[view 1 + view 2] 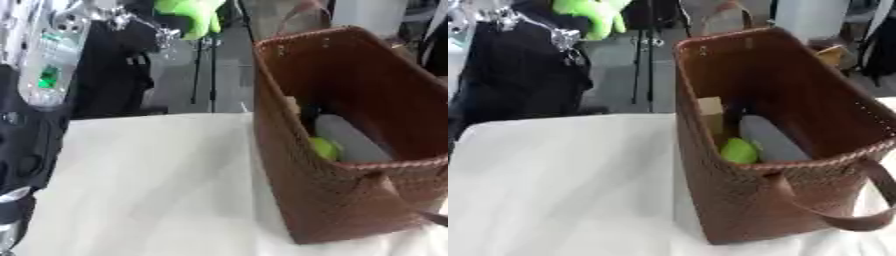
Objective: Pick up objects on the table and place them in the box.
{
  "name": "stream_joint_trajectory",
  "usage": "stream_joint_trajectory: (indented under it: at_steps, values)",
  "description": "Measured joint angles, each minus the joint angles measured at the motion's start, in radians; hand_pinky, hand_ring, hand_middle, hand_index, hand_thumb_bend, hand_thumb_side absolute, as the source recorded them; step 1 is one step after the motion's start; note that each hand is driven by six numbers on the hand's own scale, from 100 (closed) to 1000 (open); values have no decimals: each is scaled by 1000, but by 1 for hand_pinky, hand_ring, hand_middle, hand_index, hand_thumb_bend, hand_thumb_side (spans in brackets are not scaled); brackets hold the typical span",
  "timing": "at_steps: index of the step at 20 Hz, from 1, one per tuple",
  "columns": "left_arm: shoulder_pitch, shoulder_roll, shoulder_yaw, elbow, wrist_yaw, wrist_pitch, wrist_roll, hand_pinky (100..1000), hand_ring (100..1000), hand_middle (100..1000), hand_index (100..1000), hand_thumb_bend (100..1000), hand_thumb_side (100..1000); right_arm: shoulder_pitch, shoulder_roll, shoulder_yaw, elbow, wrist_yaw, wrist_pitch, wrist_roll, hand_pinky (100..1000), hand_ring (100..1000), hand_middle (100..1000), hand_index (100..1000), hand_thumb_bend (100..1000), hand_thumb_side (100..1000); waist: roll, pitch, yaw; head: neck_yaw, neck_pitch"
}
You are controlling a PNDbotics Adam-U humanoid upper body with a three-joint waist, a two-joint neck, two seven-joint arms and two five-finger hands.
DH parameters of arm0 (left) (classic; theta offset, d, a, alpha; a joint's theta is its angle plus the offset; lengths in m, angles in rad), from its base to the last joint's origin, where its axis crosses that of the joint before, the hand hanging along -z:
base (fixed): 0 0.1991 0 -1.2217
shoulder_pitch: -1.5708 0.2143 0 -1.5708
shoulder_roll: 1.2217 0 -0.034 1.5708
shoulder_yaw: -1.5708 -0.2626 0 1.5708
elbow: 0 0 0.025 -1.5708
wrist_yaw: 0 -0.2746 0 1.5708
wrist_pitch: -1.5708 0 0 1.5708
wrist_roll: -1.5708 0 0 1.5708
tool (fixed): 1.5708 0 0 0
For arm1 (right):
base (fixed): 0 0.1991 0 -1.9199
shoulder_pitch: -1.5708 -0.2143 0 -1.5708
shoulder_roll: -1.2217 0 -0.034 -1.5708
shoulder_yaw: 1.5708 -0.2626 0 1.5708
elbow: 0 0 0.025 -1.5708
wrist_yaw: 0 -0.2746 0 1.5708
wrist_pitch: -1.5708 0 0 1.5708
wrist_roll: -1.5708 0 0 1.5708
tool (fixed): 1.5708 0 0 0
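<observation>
We see left hand [26, 145] up at lime-green thing [54, 60], left of brown woven basket [350, 150]. Bottle likely light, slippery; we'd grasp mid-body.

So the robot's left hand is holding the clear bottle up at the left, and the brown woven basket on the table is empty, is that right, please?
Not quite: the brown woven basket is not empty. The right eye view shows a yellow-green item, a grey object and a tan piece inside it. The left hand is indeed up at the left, but at a lime-green thing, not the clear bottle.

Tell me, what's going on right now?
Left hand up, lime-green thing at it. Right hand unseen. Brown woven bag holds green thing. Nothing blocking.
</observation>
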Motion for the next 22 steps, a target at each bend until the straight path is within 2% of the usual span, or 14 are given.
stream_joint_trajectory:
  at_steps: [5, 8, 13, 16, 22]
  values:
    - [-72, 4, -21, 67, 16, -8, 44, 291, 312, 320, 552, 100, 105, 0, -13, 1, 0, -7, 0, 0, 790, 735, 678, 723, 100, 835, 16, -8, -19, 12, 0]
    - [-117, 1, -34, 127, 28, -22, 97, 277, 304, 312, 548, 100, 115, 0, -22, 1, 0, -9, -1, 1, 790, 735, 678, 723, 100, 835, 25, -10, -32, 19, 0]
    - [-145, -22, -50, 211, 59, -66, 175, 267, 299, 307, 546, 100, 121, -2, -28, 7, 0, -14, -1, 1, 789, 735, 678, 723, 100, 833, 33, -10, -45, 28, -1]
    - [-182, -54, -67, 261, 77, -109, 219, 262, 294, 301, 545, 100, 112, -9, -38, 11, 0, -18, -2, 2, 789, 735, 678, 725, 100, 826, 46, -9, -53, 39, -4]
    - [-226, -95, -80, 349, 75, -170, 300, 264, 292, 301, 546, 100, 107, -23, -57, 21, 0, -33, -2, 2, 789, 735, 678, 724, 100, 825, 58, -3, -74, 64, -11]
